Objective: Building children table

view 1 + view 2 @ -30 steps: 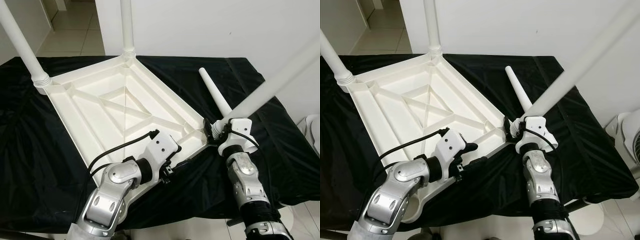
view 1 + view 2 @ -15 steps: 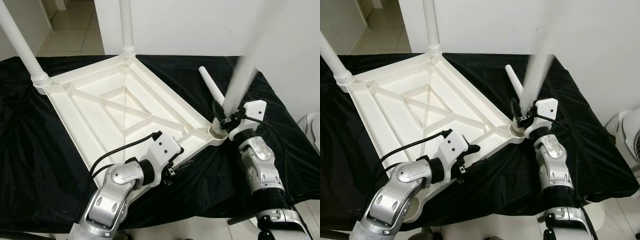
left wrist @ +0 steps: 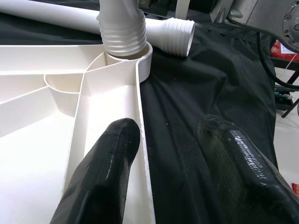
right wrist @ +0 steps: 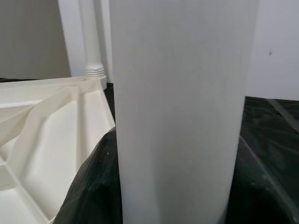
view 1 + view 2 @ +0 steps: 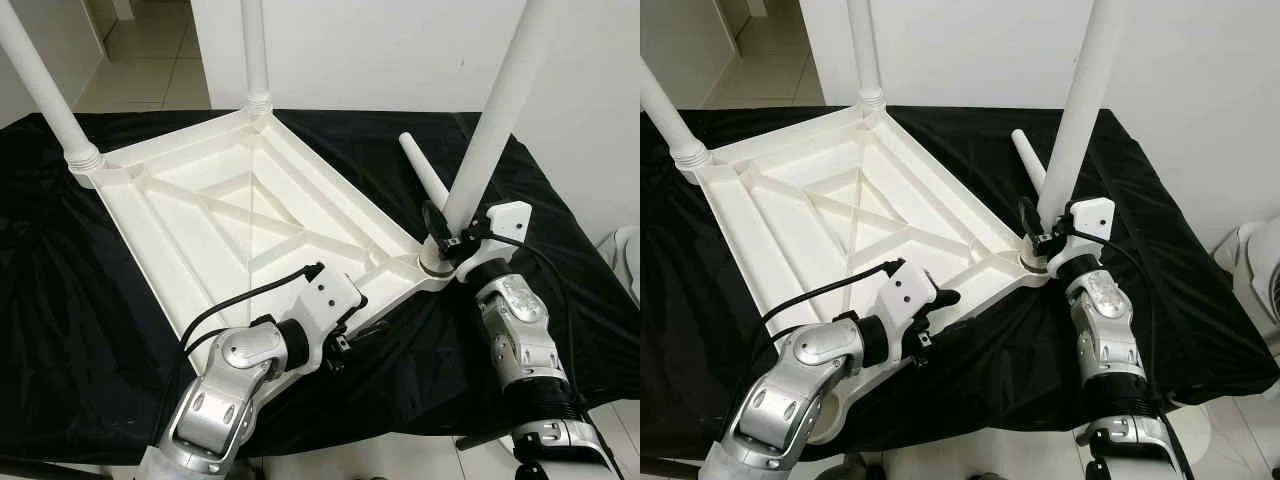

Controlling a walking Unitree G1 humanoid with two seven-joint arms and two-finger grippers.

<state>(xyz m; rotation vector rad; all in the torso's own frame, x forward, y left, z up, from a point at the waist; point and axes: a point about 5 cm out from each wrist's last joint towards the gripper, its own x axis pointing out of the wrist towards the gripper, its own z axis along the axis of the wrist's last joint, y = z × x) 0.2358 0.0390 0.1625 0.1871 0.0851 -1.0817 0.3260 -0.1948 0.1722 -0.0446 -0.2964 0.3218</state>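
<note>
A room in a home: plain white walls (image 5: 380, 50), a tiled floor (image 5: 150, 60) running into a hallway at 11 o'clock (beige tiles), a cloth-draped table (image 5: 60, 330).

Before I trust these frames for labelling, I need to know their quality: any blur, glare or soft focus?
Left eye view: sharp and evenly lit, the upright leg crisp, no motion blur. Left wrist view: the near black fingers slightly soft with a sheen, the corner socket sharp. Right wrist view: the leg sits very close, bright and featureless; the tabletop behind reads clearly.
</note>
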